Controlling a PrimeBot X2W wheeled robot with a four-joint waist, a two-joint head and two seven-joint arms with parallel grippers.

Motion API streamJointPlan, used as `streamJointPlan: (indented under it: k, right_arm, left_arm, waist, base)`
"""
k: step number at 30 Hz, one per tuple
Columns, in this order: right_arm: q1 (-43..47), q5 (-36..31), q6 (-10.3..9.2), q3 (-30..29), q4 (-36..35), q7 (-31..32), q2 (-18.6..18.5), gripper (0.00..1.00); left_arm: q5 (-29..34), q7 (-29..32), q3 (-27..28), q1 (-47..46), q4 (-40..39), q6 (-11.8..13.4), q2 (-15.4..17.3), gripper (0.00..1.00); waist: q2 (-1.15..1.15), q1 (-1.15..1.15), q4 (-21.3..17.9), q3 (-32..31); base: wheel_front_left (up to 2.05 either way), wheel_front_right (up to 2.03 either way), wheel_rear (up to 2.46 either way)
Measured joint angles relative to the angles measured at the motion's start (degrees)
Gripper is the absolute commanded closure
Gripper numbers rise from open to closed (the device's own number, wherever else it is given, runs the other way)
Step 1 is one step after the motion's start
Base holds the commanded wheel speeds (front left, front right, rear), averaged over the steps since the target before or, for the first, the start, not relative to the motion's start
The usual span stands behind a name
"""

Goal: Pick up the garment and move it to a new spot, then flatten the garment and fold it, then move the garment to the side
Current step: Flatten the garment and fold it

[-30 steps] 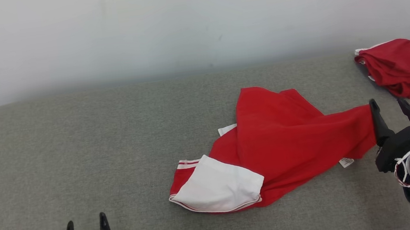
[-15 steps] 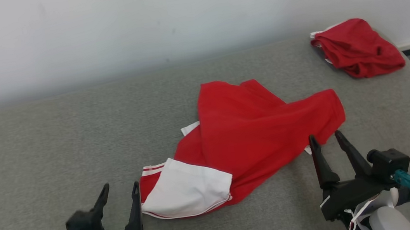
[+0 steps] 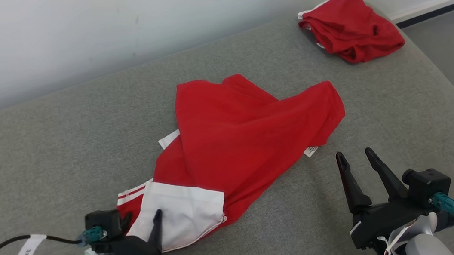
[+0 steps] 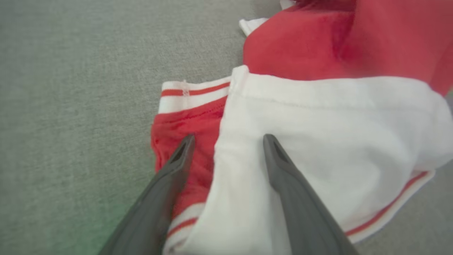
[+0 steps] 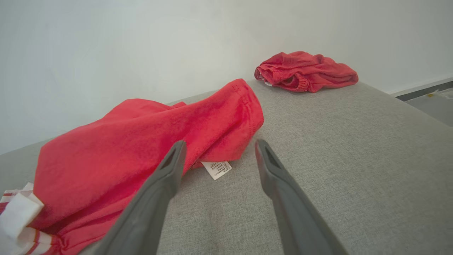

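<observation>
We find the red garment (image 3: 236,135) crumpled midway on the grey surface (image 3: 40,159). Left gripper (image 3: 142,218), spread wide, is over its white panel (image 3: 185,210); right gripper (image 3: 353,154), likewise spread and empty, sits near its hem (image 3: 335,105).

The print on the red-and-white garment's (image 3: 236,135) care label (image 3: 311,151) was too small to read. A white corner (image 3: 169,139) poked from under the red cloth, the rest of it covered. In the left wrist view the garment ran off the top and right edges, softly blurred. The cable tag's (image 3: 27,249) marking was illegible.
</observation>
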Motion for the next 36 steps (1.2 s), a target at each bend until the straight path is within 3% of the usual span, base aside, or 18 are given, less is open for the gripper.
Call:
streamJointPlan:
  k: [2,3,4,5,13,16,21,25,26,27,28,29,30,31,36]
  right_arm:
    - [0.1,-0.1,0.00,-0.3,0.0,0.0,0.1,0.00]
    - [0.1,-0.1,0.00,-0.5,0.0,0.0,0.1,0.00]
    - [0.1,-0.1,0.00,-0.5,0.0,0.0,0.1,0.00]
    - [0.1,-0.2,0.00,-0.5,0.0,0.0,0.1,0.00]
    - [0.6,-0.5,0.00,-0.9,0.0,-0.1,0.4,0.00]
    - [1.5,-0.7,0.00,-1.4,0.0,-0.3,0.4,0.00]
    - [1.5,-1.0,0.00,-1.2,0.0,-0.3,0.4,0.00]
    - [1.7,-1.0,0.00,-1.3,-0.1,-0.4,0.5,0.00]
    - [1.9,-1.0,0.00,-1.4,0.0,-0.4,0.5,0.00]
    - [2.2,-1.0,0.00,-1.5,0.0,-0.4,0.5,0.00]
    - [2.5,-1.0,0.00,-1.6,0.2,-0.4,0.5,0.00]
    - [2.5,-1.0,0.00,-1.7,0.3,-0.4,0.5,0.00]
    - [2.5,-1.0,0.00,-1.8,0.3,-0.4,0.5,0.00]
    - [2.6,-1.0,0.00,-1.8,0.4,-0.4,0.5,0.00]
    - [2.8,-1.0,0.00,-1.8,0.5,-0.3,0.3,0.00]
  left_arm:
    - [0.0,0.2,-0.6,0.0,0.3,-0.4,0.0,0.00]
    - [0.3,0.1,-0.9,0.0,0.5,-0.4,0.4,0.54]
    - [0.9,-0.1,-1.3,-0.1,0.5,-0.4,0.7,0.83]
    - [1.2,-0.6,-1.4,-0.2,0.4,-0.3,0.8,1.00]
    - [3.6,-9.2,-1.4,-1.9,-2.9,1.1,1.3,1.00]
    - [5.7,-16.0,-1.2,-2.7,-7.3,1.7,2.1,1.00]
    - [5.6,-16.3,-3.7,1.5,-9.6,-0.3,3.0,1.00]
    - [5.5,-18.1,-4.8,7.5,-13.5,-0.3,3.6,1.00]
    - [5.6,-18.6,-5.8,9.0,-14.9,-0.9,3.6,0.91]
    - [5.6,-19.0,-6.3,10.5,-15.8,-1.1,3.3,0.74]
    - [5.6,-19.2,-6.5,12.0,-16.2,-1.1,3.4,0.64]
    - [5.6,-19.3,-6.7,13.2,-16.2,-1.1,3.6,0.63]
    - [5.2,-19.2,-6.9,14.4,-16.0,-1.1,3.5,0.45]
    - [4.8,-18.9,-7.1,15.4,-15.8,-1.1,3.4,0.00]
    - [3.1,-19.4,-6.1,16.8,-17.6,-0.8,2.3,0.00]
  waist:
    - [0.00,0.00,-0.3,0.4]
    - [0.00,0.00,-0.3,0.5]
    - [0.00,0.00,-0.2,0.5]
    - [0.00,0.00,-0.1,0.5]
    - [0.00,0.00,1.9,-0.4]
    - [0.00,0.00,3.3,-0.8]
    - [0.00,0.00,5.9,-1.3]
    - [0.00,0.00,7.3,-1.6]
    - [0.00,0.00,7.7,-1.6]
    - [0.00,0.00,8.0,-1.6]
    - [0.00,0.00,8.3,-1.6]
    - [0.00,0.00,8.6,-1.6]
    - [0.00,-0.01,8.9,-1.6]
    - [0.00,0.00,9.2,-1.6]
    - [0.00,0.00,10.4,-1.8]
  base:
    - [0.00,0.00,0.00]
    - [0.00,0.00,0.00]
    - [0.00,0.00,0.00]
    - [0.00,0.00,0.00]
    - [0.00,0.00,0.00]
    - [0.00,0.00,0.00]
    - [0.00,0.00,0.00]
    - [0.00,0.00,0.00]
    - [0.00,0.00,0.00]
    - [0.00,0.00,0.00]
    - [0.00,0.00,0.00]
    - [0.00,0.00,0.00]
    - [0.00,0.00,0.00]
    - [0.00,0.00,0.00]
    - [0.00,0.00,0.00]
